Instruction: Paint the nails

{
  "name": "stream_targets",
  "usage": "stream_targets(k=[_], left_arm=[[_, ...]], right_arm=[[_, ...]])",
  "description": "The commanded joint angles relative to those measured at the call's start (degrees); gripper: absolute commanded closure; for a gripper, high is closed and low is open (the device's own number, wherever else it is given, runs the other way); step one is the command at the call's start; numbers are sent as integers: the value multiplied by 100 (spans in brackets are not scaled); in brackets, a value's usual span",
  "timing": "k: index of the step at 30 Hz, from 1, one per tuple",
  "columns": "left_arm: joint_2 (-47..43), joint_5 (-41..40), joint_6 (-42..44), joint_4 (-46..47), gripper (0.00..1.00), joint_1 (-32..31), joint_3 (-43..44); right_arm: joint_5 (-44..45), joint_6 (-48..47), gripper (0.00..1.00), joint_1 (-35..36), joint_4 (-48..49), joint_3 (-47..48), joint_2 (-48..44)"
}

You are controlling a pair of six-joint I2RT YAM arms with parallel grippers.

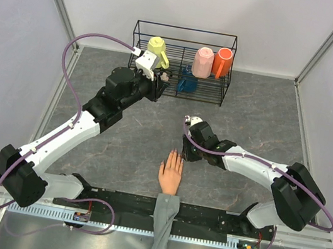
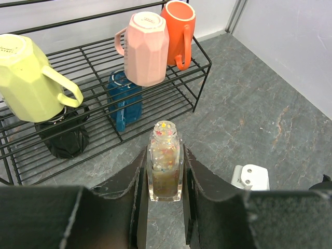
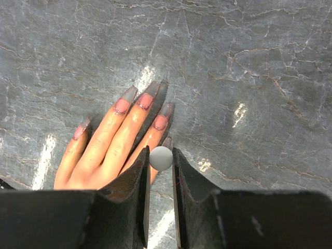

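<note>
Right wrist view, long nails [image 3: 145, 100], pink bases, grey pointed tips

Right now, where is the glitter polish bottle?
In the left wrist view, the bottle is held upright in the left gripper, just before the black wire rack.

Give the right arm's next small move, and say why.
Probably lower the right gripper toward the nearest nail: it grips the white round cap just short of the nails, any brush beneath hidden; the left gripper holds the open bottle.

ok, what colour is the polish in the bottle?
Multicoloured glitter in the bottle; left wrist view.
</note>
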Motion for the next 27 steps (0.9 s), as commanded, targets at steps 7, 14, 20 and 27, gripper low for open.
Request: stream_targets(k=[7, 14, 20, 27], left_arm=[[-91, 114, -187, 106, 98, 36, 250], [-82, 132, -187, 106, 98, 45, 241], [-109, 114, -196, 88, 98, 45, 232], [-82, 140, -205, 88, 98, 54, 250]], right_arm=[[36, 72, 100, -52, 188, -10, 61], [36, 64, 100, -61, 223, -10, 96], [36, 55, 100, -70, 258, -19, 105], [36, 55, 100, -96, 302, -19, 140]])
